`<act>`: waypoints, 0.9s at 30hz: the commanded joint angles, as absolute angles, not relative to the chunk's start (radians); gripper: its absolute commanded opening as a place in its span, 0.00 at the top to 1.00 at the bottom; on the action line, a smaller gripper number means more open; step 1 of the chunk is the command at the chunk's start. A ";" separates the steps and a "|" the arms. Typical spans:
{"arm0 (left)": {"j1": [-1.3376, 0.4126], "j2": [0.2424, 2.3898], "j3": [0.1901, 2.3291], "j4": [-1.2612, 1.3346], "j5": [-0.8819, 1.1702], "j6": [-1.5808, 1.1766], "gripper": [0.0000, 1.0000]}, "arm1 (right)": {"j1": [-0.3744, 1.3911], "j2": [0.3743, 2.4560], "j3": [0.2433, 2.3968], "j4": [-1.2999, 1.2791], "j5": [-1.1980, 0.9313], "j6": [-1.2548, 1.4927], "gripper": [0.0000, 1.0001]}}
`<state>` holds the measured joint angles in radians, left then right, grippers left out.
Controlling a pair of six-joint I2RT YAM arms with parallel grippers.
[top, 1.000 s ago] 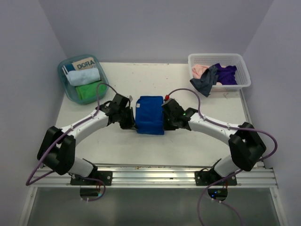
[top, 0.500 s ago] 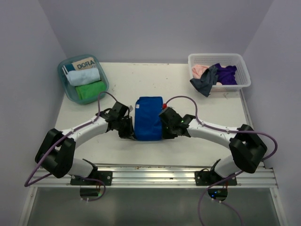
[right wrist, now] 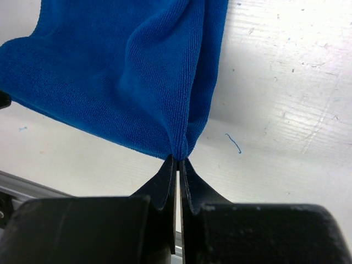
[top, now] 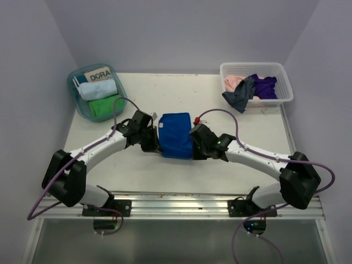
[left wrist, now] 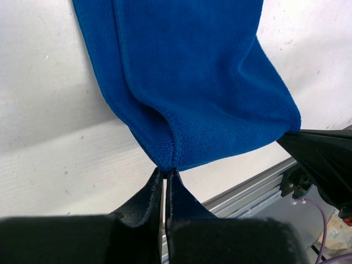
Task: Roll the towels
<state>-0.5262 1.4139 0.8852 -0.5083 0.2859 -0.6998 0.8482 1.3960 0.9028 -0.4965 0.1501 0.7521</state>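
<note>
Royal blue towel [top: 175, 135], light blue towel [top: 98, 89], green towel [top: 105, 106], teal bin [top: 71, 87], white basket [top: 275, 70], purple cloth [top: 268, 87]

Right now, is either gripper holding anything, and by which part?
Both grip the folded royal blue terry towel: left gripper pinches one corner, right gripper the opposite corner of the same edge.

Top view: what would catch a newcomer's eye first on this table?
The blue towel in the middle, folded and pinched at its near corners by the left gripper and right gripper. Next, a tub of rolled towels far left, and a white basket of loose cloths far right.
</note>
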 commanded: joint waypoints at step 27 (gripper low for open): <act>-0.558 1.476 0.745 -0.374 0.431 -0.667 1.00 | 0.842 1.468 1.018 -0.485 0.172 0.706 0.72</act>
